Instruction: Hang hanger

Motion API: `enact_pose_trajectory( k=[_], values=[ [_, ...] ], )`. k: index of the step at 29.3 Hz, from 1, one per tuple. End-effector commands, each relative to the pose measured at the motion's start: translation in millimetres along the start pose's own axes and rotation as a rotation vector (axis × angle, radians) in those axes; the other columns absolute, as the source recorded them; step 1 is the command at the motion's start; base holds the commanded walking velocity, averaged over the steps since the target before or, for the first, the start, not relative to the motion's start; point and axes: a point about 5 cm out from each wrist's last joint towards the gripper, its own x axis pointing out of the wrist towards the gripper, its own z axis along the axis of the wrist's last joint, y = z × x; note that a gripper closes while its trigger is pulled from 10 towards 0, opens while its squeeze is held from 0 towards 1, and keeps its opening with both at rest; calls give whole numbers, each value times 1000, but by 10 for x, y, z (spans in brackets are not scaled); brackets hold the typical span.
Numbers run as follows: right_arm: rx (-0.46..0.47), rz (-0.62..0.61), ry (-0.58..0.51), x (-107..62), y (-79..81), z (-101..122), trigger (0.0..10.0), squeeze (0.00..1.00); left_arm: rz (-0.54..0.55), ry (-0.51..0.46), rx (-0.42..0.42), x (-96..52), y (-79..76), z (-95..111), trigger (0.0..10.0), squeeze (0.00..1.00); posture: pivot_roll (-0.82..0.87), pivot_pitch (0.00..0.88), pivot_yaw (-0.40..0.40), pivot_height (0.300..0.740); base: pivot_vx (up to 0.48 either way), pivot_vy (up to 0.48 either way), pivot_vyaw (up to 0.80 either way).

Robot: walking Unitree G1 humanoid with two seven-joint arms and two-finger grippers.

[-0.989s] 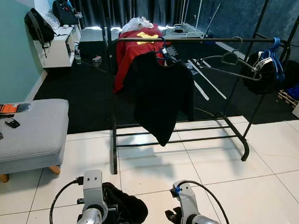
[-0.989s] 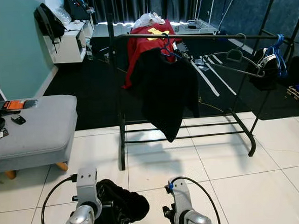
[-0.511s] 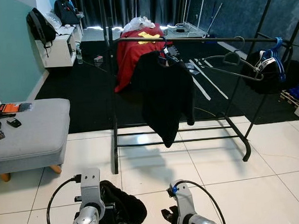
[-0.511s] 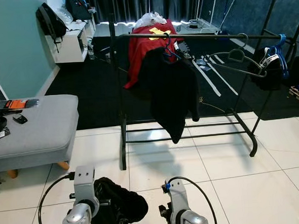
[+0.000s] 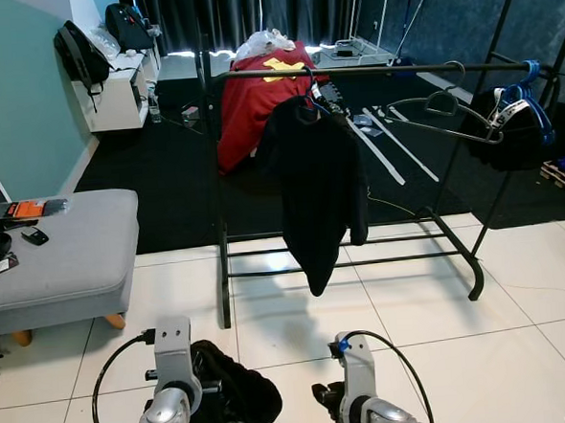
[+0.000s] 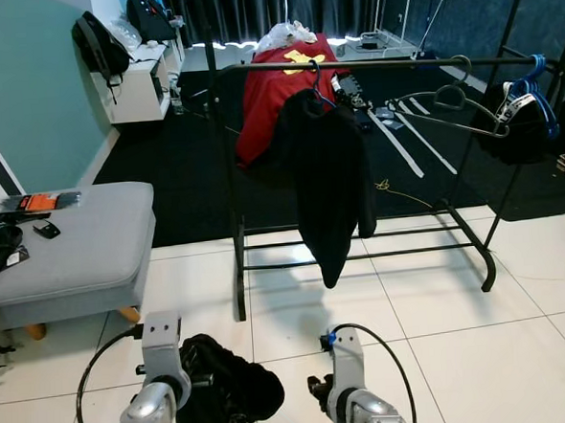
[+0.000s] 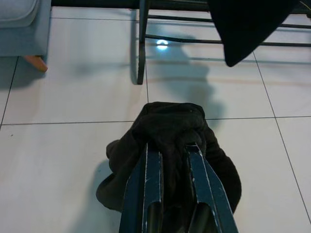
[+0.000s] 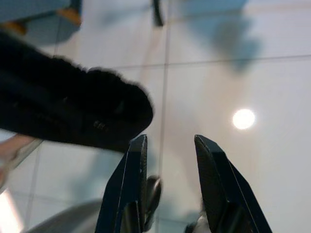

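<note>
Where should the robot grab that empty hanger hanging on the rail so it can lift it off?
Probably the empty hanger by its neck, just under the hook over the rail. Come from the front, the robot's side, then lift up. It hangs tilted, with thin arms, so the neck looks steadiest.

I have both silver arms low in front of me, forearms pointing forward and down. My left gripper (image 7: pixel 170 160) has its two black fingers (image 7: pixel 146 179) pinched close together on a dark bundle of cloth (image 7: pixel 167 131). My right gripper (image 8: pixel 167 160) hangs with its fingers (image 8: pixel 214 179) spread apart, gripping nothing
</note>
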Motion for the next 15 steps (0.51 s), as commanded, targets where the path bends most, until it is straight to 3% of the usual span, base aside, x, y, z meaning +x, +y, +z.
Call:
enact_pose_trajectory(
  k=[1,2,4,7,11,15],
  values=[
    [-30,-26,-96,16,-27,217,10000,0,6,-6,-10,32,16,63,10000,0,40,4,-16,740,0,0,0],
    [-43,-52,-130,19,-49,301,10000,0,8,-6,-8,41,28,80,10000,0,37,2,-16,740,0,0,0],
    [-121,-136,-96,34,-111,393,10000,0,20,11,31,61,39,88,10000,0,34,0,-16,740,0,0,0],
    [-172,-166,-81,36,-141,428,10000,0,27,32,68,69,34,71,10000,0,28,0,-12,740,0,0,0],
    [-128,-159,-140,17,-175,484,10000,0,-2,10,61,55,-35,61,10000,0,19,0,-15,740,0,0,0],
    [-97,-112,-164,22,-113,469,10000,0,1,13,60,56,-47,55,10000,0,2,0,-34,740,0,0,0]
  ],
)
